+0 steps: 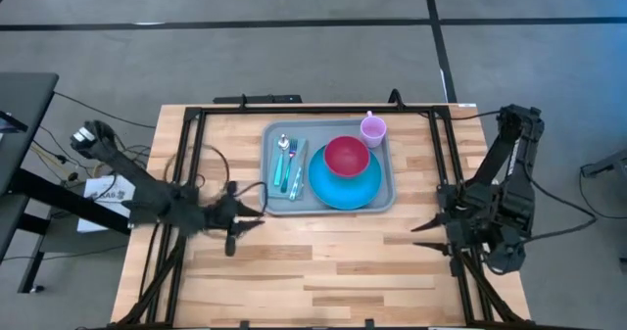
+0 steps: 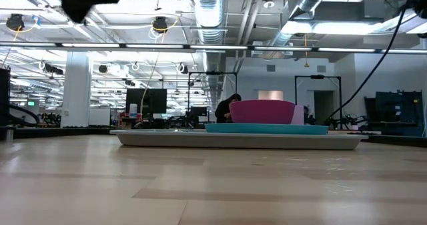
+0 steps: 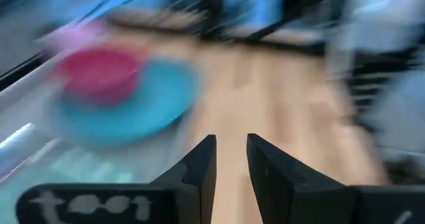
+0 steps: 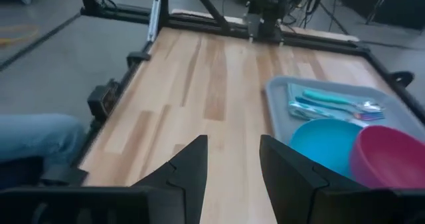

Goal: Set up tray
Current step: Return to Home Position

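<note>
The left end effector (image 1: 252,215) hangs well above the tabletop (image 1: 333,266), its fingers (image 3: 202,167) a narrow gap apart with nothing between them. Directly ahead of its fingertips lies bare tabletop, with the tray (image 1: 328,211) lower down and to the left. On the tray, going outward from this end effector, are the napkin (image 1: 297,180) carrying the cutlery (image 1: 284,157), the plate (image 1: 343,186) with the bowl (image 1: 347,156) on it, and at the far corner the cup (image 1: 372,128). The right end effector (image 1: 423,227) is drawn in close to its own base, jaws apart and empty. The tray is ahead of it and to one side, well apart, with bare tabletop between. Judged from this layout, the tray is fully set and only the retreat to the home position is left. To do the retreat well, keep the left end effector high during any sideways travel, so that the fingertips clear the tray rim and do not nudge the tray. Then draw the arm back along its own line, away from the tray, rather than sweeping across it. Keep the jaws as they stand; closing them gains nothing here. Watch the elbow and the loose cable on the left arm against the frame at the tabletop edge. The right arm needs little or no correction. If it does move, it should move away from the tray.
</note>
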`<action>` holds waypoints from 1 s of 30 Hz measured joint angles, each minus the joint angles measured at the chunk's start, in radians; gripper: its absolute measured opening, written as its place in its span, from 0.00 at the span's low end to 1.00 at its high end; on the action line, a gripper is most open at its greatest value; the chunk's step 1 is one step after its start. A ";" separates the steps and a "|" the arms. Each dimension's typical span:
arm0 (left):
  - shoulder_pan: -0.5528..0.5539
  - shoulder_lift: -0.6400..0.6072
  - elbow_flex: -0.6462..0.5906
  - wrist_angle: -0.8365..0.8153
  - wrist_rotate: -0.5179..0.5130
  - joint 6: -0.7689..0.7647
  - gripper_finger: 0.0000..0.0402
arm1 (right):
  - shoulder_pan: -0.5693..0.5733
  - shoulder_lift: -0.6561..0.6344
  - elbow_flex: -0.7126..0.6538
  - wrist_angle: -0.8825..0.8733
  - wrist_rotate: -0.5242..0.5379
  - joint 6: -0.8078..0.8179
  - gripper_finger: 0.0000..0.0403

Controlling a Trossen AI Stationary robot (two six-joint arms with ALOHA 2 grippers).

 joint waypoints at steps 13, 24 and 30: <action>0.443 -0.211 -0.487 0.651 0.648 0.336 0.19 | -0.013 0.026 0.000 0.000 -0.056 0.132 0.32; 0.589 -0.473 -0.522 0.411 0.683 0.284 0.19 | 0.243 -0.198 -0.010 -0.020 0.178 0.105 0.32; 0.592 -0.529 -0.574 0.556 0.746 0.356 0.19 | 0.361 -0.258 -0.145 0.053 0.336 0.131 0.32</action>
